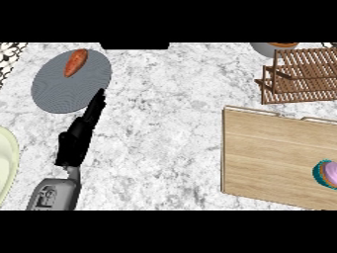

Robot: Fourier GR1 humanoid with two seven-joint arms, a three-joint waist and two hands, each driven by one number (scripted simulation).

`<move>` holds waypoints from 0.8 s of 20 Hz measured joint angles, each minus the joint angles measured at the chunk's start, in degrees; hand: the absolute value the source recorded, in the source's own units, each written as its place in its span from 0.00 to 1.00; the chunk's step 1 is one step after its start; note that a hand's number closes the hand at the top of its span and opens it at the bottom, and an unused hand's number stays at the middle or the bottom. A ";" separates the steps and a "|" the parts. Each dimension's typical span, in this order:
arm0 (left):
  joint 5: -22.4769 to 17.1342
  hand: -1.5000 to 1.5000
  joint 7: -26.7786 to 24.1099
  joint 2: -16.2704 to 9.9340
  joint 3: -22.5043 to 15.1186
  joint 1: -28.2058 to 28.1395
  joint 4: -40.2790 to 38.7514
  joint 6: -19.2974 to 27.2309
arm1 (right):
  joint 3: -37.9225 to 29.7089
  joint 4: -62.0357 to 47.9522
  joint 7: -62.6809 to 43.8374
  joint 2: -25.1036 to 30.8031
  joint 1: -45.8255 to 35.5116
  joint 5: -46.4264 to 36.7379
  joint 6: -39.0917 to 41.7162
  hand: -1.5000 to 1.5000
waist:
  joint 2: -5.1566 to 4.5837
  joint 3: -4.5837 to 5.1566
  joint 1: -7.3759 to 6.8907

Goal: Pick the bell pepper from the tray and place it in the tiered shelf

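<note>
Left hand [80, 136] comes up from the lower edge, fingers straight and holding nothing, tips near the grey plate [51, 94] with a sweet potato [75, 63]. Right hand's out of shot. On the wooden tray [273, 158] sits only a cupcake [333, 174]; no pepper is visible anywhere! Slatted shelf [310, 74] waits beyond. Risk: grabbing the wrong item, since the target's unseen.

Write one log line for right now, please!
left hand open, by grey plate | tray holds cupcake | right hand unseen

Kitchen, marble counter [171, 123], wooden tray [273, 158], cupcake [333, 174], tiered shelf [310, 74]
</note>
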State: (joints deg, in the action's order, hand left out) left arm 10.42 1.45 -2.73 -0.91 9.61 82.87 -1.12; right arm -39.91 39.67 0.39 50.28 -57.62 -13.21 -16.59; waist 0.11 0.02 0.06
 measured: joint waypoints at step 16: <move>-1.28 0.50 1.34 -1.34 1.70 -0.14 1.74 -0.68 | -13.72 -12.76 -2.88 23.96 24.16 8.59 24.11 0.00 | -0.03 -0.15 1.30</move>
State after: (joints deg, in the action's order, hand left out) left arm 9.14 2.79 -4.08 0.79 9.47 84.61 -1.80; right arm -53.63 26.90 -2.48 74.23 -33.47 -4.61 7.52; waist 0.08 -0.13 1.35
